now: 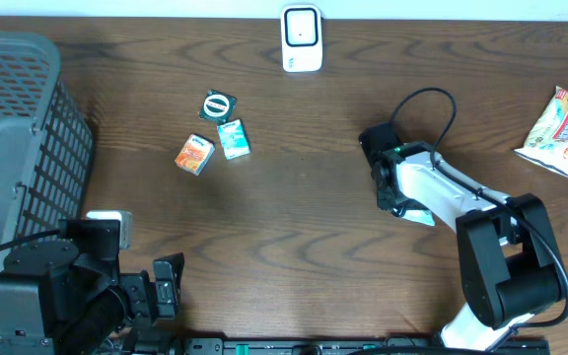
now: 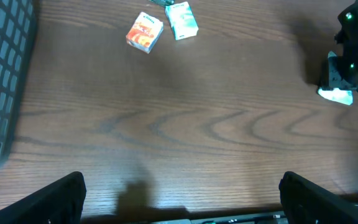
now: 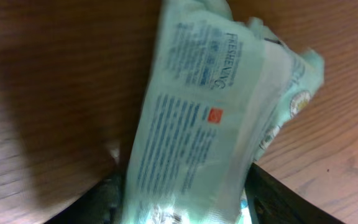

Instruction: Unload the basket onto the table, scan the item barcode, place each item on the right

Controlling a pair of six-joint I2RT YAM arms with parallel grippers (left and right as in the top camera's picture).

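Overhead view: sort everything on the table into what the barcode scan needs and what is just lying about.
For the job:
- pale green packet, between the fingers of the right gripper
- white scanner at the far edge

Lying about for now:
- grey basket
- snack bag
- orange box
- teal box
- round green item

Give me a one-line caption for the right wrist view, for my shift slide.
Pale green packet between the jaws of the right gripper, printed side facing the camera, wooden table behind.
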